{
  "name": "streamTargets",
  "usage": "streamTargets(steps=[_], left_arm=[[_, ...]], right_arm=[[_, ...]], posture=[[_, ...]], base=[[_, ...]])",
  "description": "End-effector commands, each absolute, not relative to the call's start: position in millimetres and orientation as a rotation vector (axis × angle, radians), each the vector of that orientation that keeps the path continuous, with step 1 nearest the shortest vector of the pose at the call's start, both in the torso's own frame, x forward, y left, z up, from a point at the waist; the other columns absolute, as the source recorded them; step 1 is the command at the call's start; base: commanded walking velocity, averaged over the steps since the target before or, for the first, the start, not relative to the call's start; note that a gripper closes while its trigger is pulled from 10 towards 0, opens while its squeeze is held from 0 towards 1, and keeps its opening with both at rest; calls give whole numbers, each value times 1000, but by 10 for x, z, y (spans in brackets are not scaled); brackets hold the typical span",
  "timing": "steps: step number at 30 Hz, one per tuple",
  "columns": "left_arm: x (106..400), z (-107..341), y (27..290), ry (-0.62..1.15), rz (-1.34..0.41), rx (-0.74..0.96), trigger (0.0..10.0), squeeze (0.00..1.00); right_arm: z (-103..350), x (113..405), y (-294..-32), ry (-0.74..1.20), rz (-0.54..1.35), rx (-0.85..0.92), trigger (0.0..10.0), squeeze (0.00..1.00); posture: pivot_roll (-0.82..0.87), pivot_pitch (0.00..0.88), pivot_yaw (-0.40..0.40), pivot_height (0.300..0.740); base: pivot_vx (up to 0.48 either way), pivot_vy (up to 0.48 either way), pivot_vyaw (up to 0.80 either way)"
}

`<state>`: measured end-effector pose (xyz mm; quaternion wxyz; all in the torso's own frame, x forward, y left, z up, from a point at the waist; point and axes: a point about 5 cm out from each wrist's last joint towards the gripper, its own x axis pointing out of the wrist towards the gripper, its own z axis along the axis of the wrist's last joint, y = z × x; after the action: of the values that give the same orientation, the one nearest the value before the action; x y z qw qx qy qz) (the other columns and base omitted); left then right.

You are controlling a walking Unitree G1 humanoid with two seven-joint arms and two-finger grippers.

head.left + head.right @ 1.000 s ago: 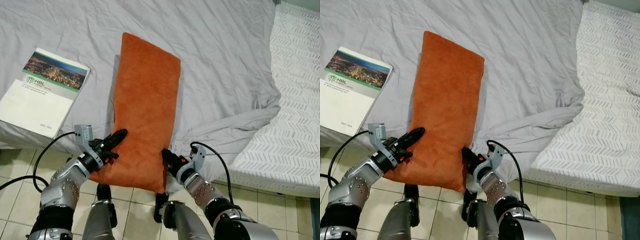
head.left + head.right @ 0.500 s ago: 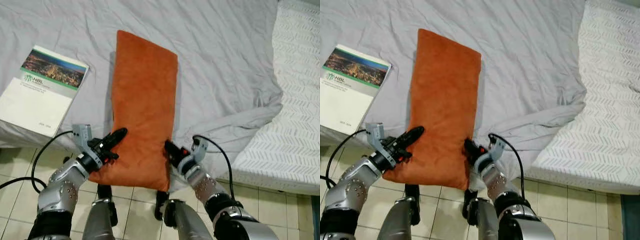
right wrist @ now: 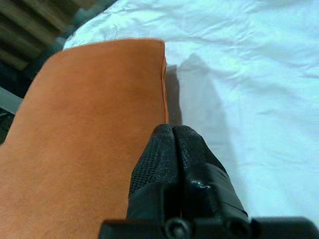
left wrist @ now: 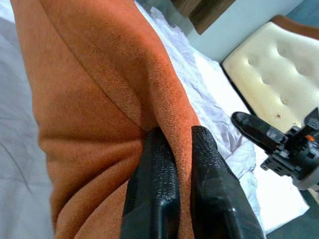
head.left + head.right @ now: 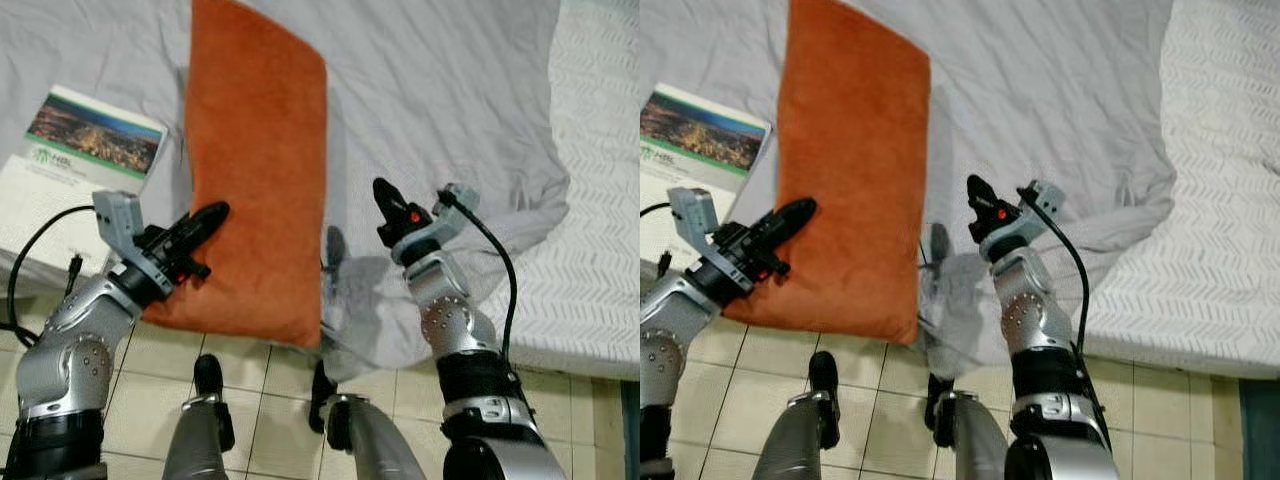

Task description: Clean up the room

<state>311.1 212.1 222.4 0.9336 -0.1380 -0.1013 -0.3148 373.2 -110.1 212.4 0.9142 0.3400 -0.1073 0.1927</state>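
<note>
Left end effector (image 4: 172,149) clamped on the left edge of the orange cushion (image 5: 255,150), lifted over the bed's (image 5: 450,90) gray sheet and hanging past its edge. Right end effector (image 5: 385,195) pressed closed on nothing, raised just beside the cushion. Booklet (image 5: 75,150) lying on the bed to the left.

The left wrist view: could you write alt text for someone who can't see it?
Two black fingers of the left gripper pinch a fold of an orange pillow above a grey bedsheet. Off to one side the right gripper hangs free, fingers together, before a cream tufted headboard.
</note>
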Motion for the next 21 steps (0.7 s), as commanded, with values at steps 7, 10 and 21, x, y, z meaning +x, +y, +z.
streamTargets(steps=[7,10,21], left_arm=[[3061,1861,1985,-120,-687,-336,0,0],[3070,1572,1868,-24,-694,-314,0,0],[3269,904,2132,203,-379,222,0,0]], right_arm=[[1624,3576,-1003,0,439,741,10000,1000],[1505,3499,-889,47,499,760,10000,1000],[1221,3197,-608,159,554,685,10000,1000]], posture=[[-74,748,-207,740],[-68,754,-203,740],[-102,738,-221,740]], base=[[0,0,0],[0,0,0],[0,0,0]])
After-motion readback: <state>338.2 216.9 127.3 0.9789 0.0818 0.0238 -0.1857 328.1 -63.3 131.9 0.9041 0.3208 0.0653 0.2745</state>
